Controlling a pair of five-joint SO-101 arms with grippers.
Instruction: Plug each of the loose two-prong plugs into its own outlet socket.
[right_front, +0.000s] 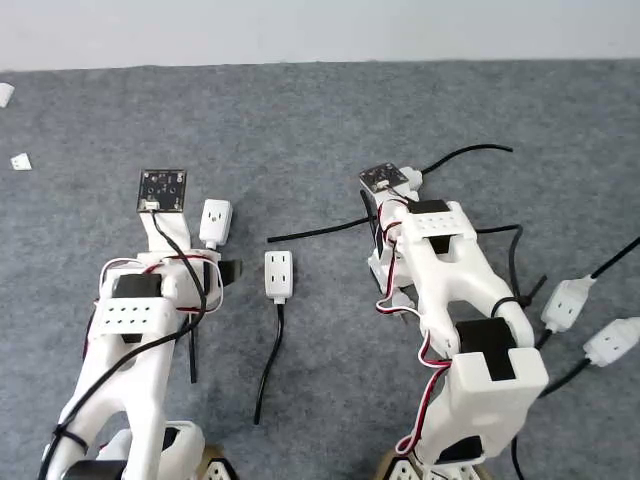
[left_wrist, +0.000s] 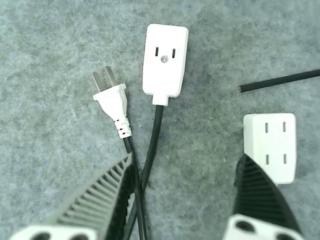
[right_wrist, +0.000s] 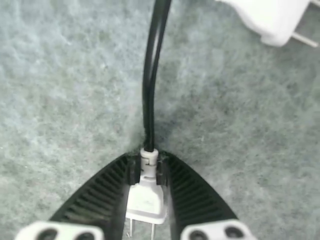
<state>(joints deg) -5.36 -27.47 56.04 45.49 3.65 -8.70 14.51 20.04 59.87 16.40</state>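
A loose white two-prong plug (left_wrist: 111, 97) lies on the grey carpet beside a white single-outlet socket (left_wrist: 165, 60), whose black cord runs back between my fingers. My left gripper (left_wrist: 186, 160) hangs open just behind both, holding nothing. A white double-outlet socket (left_wrist: 270, 145) lies by one of its fingers (left_wrist: 257, 192). From above, these two sockets (right_front: 215, 222) (right_front: 278, 275) sit beside the left arm. My right gripper (right_wrist: 147, 160) is shut on another white plug (right_wrist: 146, 197), prongs pointing back toward the wrist, its black cord (right_wrist: 152, 75) leading away.
Another white plug body (right_wrist: 272, 17) with a bare prong lies beyond the right gripper. Two more white sockets (right_front: 567, 303) (right_front: 610, 342) on black cords lie right of the right arm. A loose black cable end (right_front: 310, 232) crosses between the arms.
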